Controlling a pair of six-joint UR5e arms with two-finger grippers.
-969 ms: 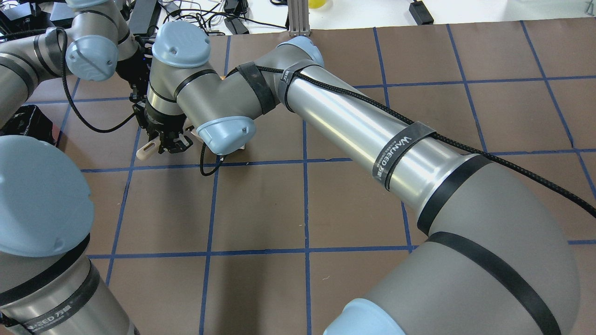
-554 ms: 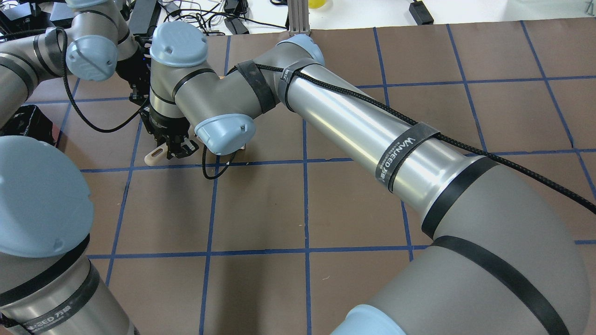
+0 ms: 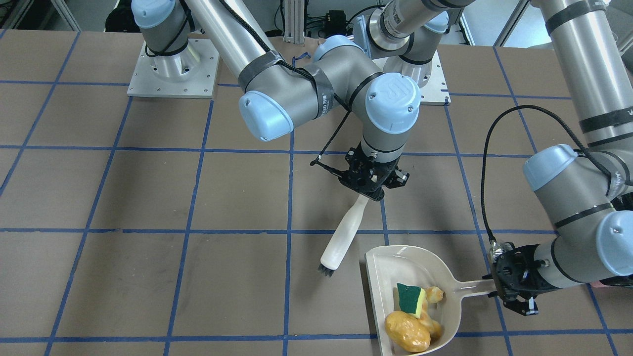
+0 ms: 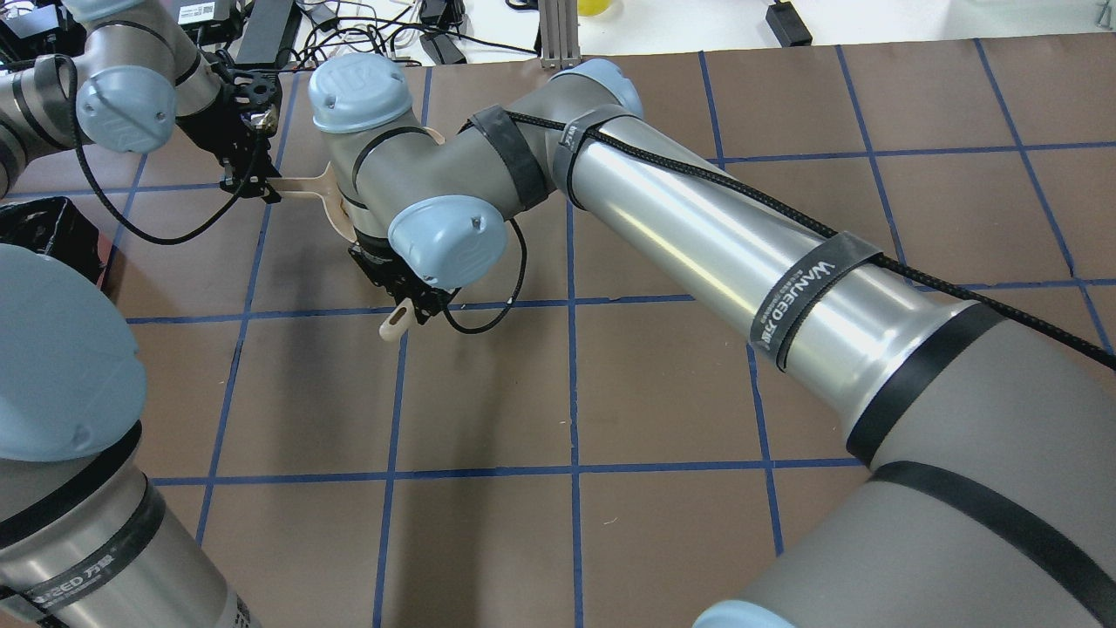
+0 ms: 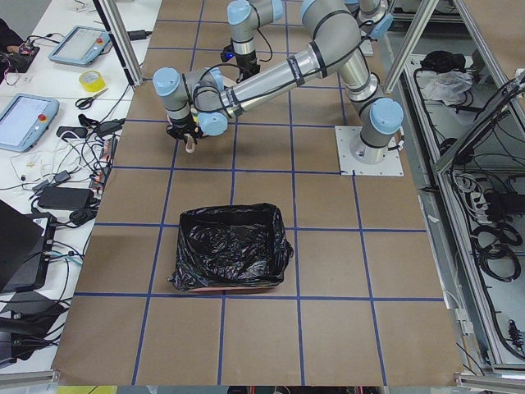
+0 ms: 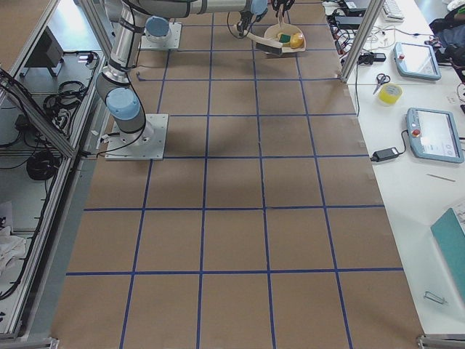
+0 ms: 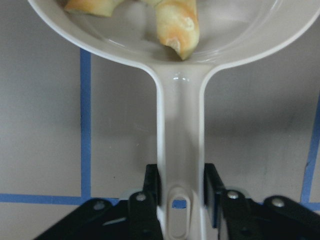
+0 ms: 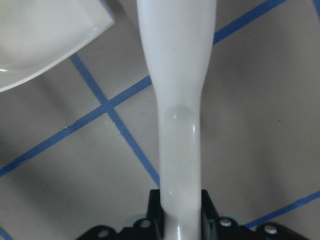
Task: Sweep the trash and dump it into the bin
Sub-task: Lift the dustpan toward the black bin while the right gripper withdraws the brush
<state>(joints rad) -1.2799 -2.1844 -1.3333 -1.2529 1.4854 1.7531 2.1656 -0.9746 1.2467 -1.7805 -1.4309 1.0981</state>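
Brown paper with a blue tape grid covers the table (image 3: 148,198). The trash (image 3: 408,329) — a golden lump and a cream wedge with green — lies in the beige dustpan (image 3: 390,269), out beyond the left gripper (image 3: 497,288), whose jaws pinch the pan's handle end. The right gripper (image 3: 368,190) clamps the white brush (image 3: 343,232) by its handle — bristles beside the pan's lip, apparently not touching. The black-lined bin (image 5: 234,246) stands well apart.

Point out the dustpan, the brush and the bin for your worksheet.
dustpan (image 3: 395,267), exterior front-facing view, bare pan floor.
brush (image 3: 346,230), exterior front-facing view, middle of its white handle.
bin (image 5: 234,250), exterior left view, black bag lining.
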